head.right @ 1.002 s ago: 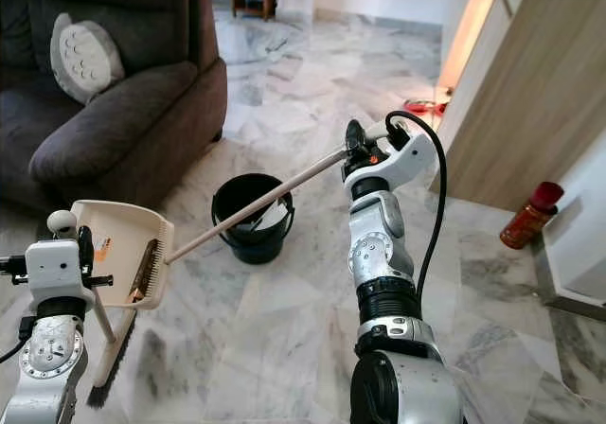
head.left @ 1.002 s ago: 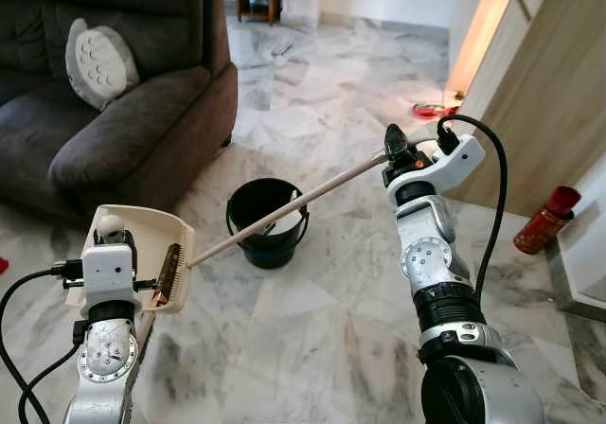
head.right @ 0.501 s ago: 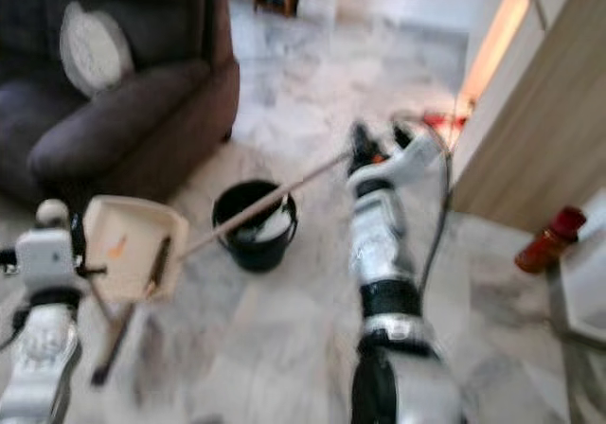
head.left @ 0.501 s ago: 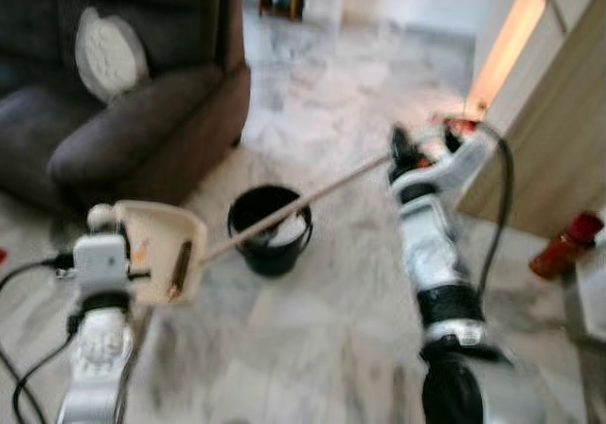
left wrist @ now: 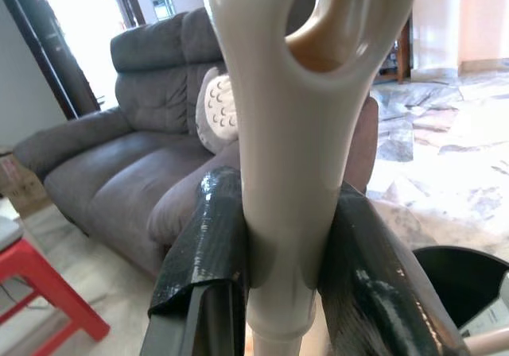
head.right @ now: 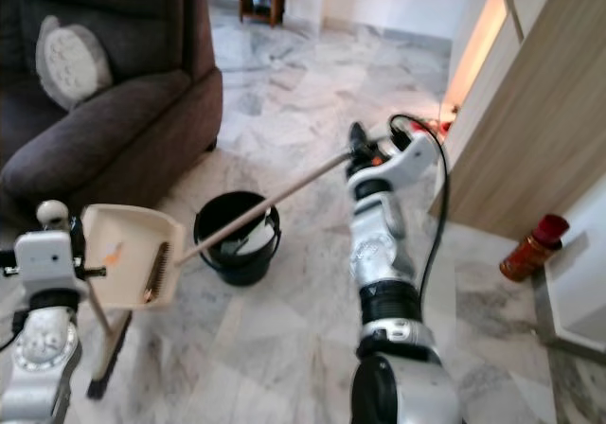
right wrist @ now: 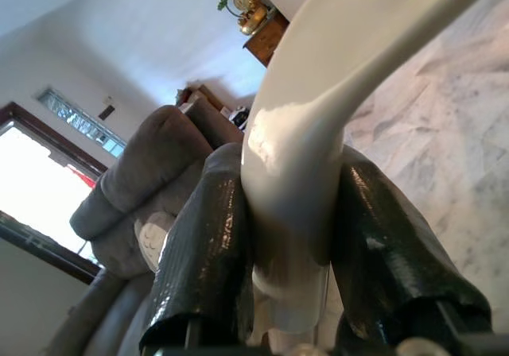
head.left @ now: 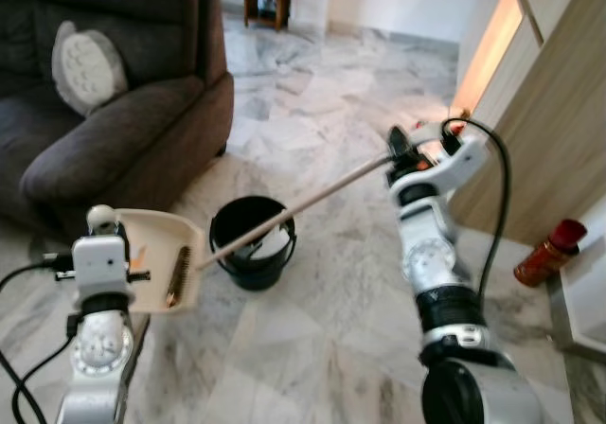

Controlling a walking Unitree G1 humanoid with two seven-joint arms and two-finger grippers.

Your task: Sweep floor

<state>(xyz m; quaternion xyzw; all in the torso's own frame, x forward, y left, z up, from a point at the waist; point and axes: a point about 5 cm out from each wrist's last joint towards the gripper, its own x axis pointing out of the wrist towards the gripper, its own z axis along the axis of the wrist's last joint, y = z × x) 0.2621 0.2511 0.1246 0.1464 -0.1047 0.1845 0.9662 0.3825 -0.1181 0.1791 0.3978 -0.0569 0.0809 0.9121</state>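
Compared with a second ago the whole scene has slid: the sofa (head.left: 114, 112) sits further out to the robot's left and the black bucket (head.left: 251, 244) lower in view, so the head has turned or the robot has stepped, and the blur of half a second ago has cleared. Both holds look the same as they did then.

The left pincer (left wrist: 290, 292) is clamped on the cream handle of the broom (head.left: 161, 268), its two black fingers (left wrist: 203, 249) pressed against either side of the handle. The pan is raised off the floor with a small orange scrap lying in it. The right pincer (right wrist: 286, 253) is closed the same way on the pale end of the dustpan's long stick, which runs across above the bucket to the pan.

A red bottle (head.left: 544, 252) stands by the wooden cabinet (head.left: 559, 112) on the robot's right.

Judging from the pan's load and the bucket just beside it, the collected dirt seems ready for tipping into the bucket.
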